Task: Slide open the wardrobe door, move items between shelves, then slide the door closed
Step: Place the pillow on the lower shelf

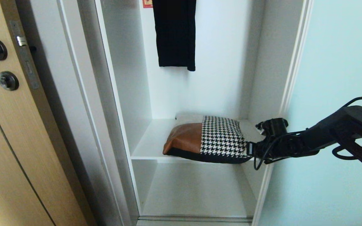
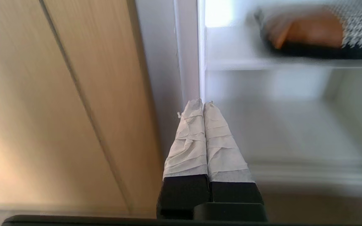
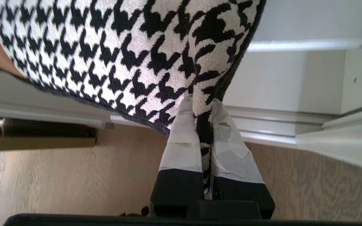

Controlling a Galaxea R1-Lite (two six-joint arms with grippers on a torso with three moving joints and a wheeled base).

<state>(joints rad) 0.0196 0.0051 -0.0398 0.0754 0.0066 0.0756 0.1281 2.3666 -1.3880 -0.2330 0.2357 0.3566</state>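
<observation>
White wardrobe interior open; sliding wardrobe door pushed left for access. Bag flat on upper shelf, right end overhanging front edge. Right gripper fingers pinch houndstooth corner: edge hold suits dragging soft item off. Lower shelf beneath, likely destination. Left gripper fingers pressed together, idle near wood door.

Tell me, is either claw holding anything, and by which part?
Yes. The right claw pinches the flat tan leather and black-and-white houndstooth bag by the corner edge of its houndstooth end. The left claw is shut on nothing.
</observation>
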